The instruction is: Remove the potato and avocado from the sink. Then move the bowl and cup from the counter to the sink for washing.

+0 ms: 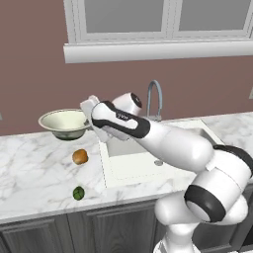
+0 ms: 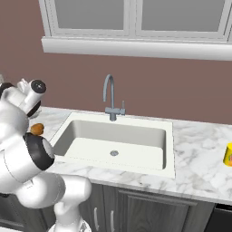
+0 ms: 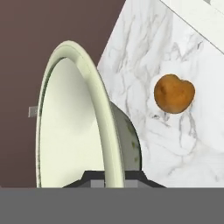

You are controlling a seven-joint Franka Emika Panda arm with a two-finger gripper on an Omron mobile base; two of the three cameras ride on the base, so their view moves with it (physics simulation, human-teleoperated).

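My gripper is shut on the right rim of the pale cream-green bowl, which is held up over the back of the counter left of the sink. In the hand view the bowl stands on edge, its rim clamped between my fingertips. The orange-brown potato lies on the marble in front of the bowl, and the dark green avocado lies nearer the front edge. The potato also shows beside the bowl, and again past my arm. The yellow cup stands far right of the sink.
A grey gooseneck faucet rises behind the basin, close to my forearm. A brown wall and a white window sill back the counter. Dark cabinet doors run below.
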